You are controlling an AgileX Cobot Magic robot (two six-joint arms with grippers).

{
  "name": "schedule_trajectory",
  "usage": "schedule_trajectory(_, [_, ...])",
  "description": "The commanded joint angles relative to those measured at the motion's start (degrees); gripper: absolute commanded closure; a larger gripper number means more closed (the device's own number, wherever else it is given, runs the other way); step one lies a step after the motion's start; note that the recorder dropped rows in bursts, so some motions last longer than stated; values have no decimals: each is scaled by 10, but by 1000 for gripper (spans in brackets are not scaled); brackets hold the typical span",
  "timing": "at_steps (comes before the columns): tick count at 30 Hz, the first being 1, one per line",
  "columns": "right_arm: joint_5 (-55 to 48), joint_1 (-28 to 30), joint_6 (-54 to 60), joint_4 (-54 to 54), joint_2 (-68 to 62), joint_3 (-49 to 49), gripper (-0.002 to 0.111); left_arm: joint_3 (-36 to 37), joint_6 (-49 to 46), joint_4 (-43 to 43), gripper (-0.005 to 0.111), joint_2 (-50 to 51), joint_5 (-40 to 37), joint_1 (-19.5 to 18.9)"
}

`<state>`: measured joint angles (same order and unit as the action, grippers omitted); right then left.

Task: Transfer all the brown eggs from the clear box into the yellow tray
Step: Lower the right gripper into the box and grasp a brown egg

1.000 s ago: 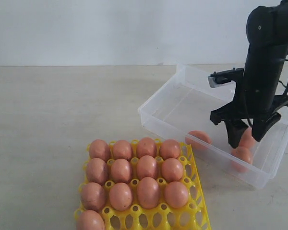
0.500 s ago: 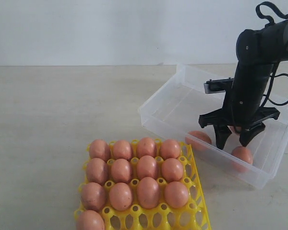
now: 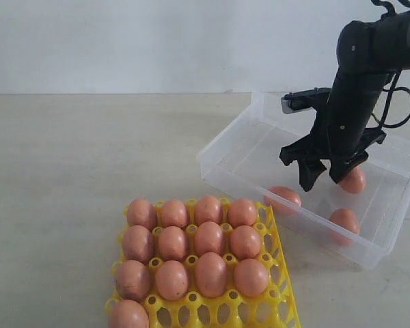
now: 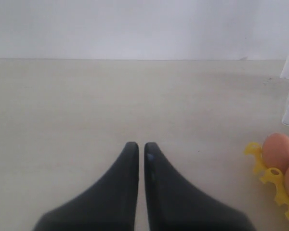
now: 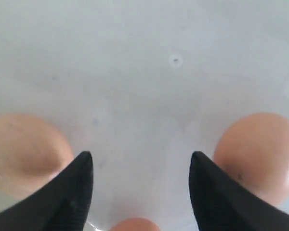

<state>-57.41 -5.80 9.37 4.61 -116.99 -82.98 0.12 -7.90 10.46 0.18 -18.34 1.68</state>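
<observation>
Three brown eggs (image 3: 345, 222) lying in the clear box (image 3: 232, 160), all close around the right gripper (image 3: 324, 181). Jaws spread wide, nothing between them, poised over the box floor. One egg just beside each of the open fingertips (image 5: 84, 166), the third a little farther out, toward the box's front wall. Well apart from that gripper, outside the box on the table (image 3: 68, 178), the yellow tray (image 3: 277, 301), thirteen eggs showing in its cups. Farthest off, the left gripper (image 4: 141, 147), fingers pressed together and empty, high over bare table, a tray corner with two eggs off to its side.
</observation>
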Motion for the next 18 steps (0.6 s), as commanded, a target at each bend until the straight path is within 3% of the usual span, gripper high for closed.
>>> schedule_trajectory(1, [4,1,10,-5,38,-13,57,-1,4,5,103,-2,5,2])
schedule_trajectory(18, [78,1,-78,-19,-7,-4,57,-1,4,5,103,-2,5,2])
